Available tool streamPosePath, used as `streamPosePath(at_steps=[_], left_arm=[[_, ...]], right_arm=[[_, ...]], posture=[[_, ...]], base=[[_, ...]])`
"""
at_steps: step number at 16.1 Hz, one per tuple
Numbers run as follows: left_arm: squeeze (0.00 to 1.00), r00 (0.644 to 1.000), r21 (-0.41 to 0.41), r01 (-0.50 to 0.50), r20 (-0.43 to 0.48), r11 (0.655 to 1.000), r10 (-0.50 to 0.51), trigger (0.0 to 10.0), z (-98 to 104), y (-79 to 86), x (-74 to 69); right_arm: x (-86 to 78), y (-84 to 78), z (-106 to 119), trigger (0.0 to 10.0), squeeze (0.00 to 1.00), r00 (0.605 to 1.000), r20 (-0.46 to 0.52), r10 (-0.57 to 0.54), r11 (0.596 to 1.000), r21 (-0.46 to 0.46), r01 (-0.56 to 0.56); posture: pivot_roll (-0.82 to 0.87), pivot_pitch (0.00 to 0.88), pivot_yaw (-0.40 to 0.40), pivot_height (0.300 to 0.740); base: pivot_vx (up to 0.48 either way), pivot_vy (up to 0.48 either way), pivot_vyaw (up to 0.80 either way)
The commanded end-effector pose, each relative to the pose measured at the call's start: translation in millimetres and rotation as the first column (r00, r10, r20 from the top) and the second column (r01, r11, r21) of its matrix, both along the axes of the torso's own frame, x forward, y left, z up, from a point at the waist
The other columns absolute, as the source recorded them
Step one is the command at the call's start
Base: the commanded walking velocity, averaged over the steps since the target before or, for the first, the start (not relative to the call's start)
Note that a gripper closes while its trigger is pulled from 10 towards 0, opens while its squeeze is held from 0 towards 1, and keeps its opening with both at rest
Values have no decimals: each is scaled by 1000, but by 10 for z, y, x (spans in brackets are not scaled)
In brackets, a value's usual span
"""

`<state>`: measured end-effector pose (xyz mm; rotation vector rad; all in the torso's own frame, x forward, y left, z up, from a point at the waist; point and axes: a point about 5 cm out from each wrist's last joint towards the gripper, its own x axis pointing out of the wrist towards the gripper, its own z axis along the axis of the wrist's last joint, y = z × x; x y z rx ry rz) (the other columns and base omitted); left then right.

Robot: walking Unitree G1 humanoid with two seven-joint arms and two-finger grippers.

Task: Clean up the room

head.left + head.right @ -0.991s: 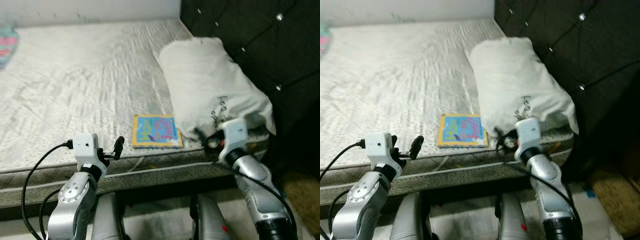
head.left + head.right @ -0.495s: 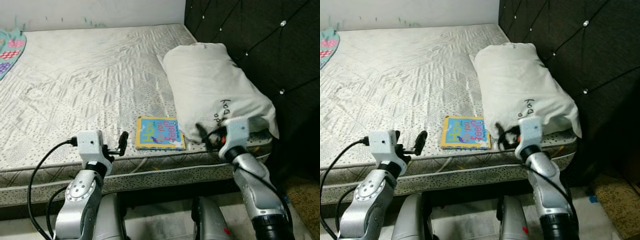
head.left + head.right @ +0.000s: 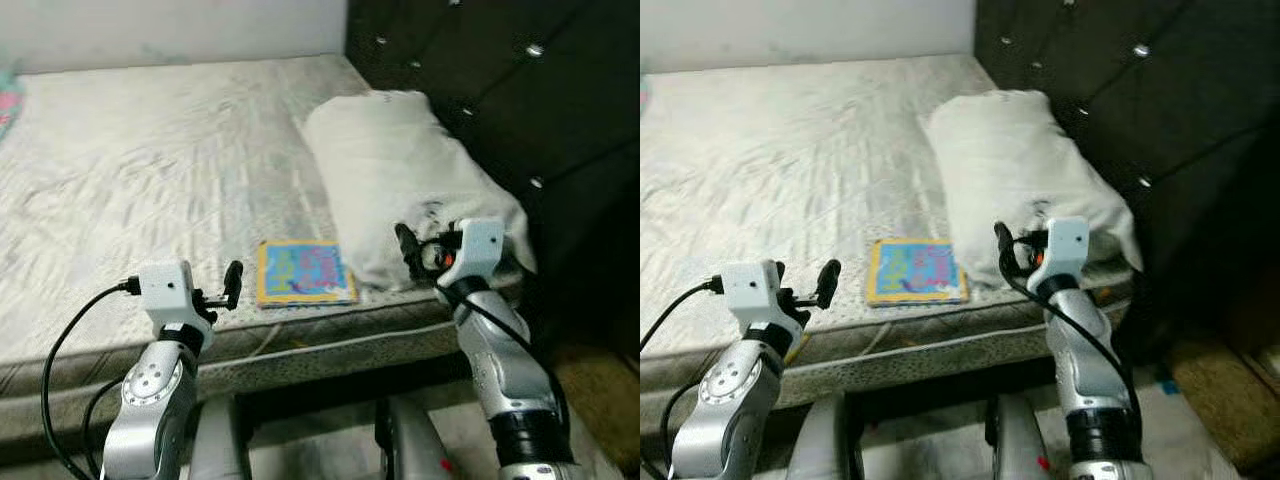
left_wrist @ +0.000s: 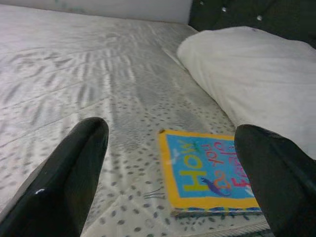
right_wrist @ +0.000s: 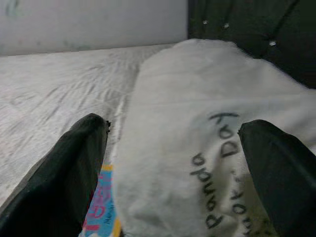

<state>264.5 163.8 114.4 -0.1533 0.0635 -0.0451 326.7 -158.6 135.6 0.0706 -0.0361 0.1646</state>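
On the mattress point(image 3: 150, 170) — book point(image 3: 303, 271) just beside pillow point(image 3: 400, 170).

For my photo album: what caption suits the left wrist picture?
Open left gripper poised over a mattress, facing a book beside a pillow.

Left gripper point(image 4: 173, 163) held over near mattress edge, black fingers point(image 4: 74, 173) spread wide. Beyond them, book point(image 4: 210, 173) with yellow border flat on mattress point(image 4: 74, 74); white pillow point(image 4: 256, 79) to right, dark headboard point(image 4: 237, 15) behind.
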Motion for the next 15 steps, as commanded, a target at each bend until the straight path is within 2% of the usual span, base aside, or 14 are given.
streamPosePath(at_steps=[1,6,7,11,15], left_arm=[[0,1000,10,19,8,1000,-19,10000,16,-36,-1],[0,999,-8,35,25,999,-35,10000,14,-133,127],[0,999,-10,32,28,999,-31,10000,13,-145,149],[0,999,-20,14,31,1000,-13,10000,-16,-149,174],[0,999,-13,6,40,1000,-5,10000,-35,-134,210]], right_arm=[[38,1,40,10000,0,1000,17,-10,1000,5,9],[24,-58,31,10000,0,999,19,-30,1000,-4,30],[51,-96,29,10000,0,999,18,-42,999,-31,42],[142,-181,74,10000,0,995,31,-90,995,-43,91],[115,-226,48,10000,0,993,42,-108,993,-46,110]], posture=[[-48,0,43,567],[-75,0,33,615],[-77,0,22,629],[-83,0,8,677],[-98,0,22,720]], base=[[0,0,-400],[0,0,0],[0,0,0],[0,0,0],[0,0,0]])
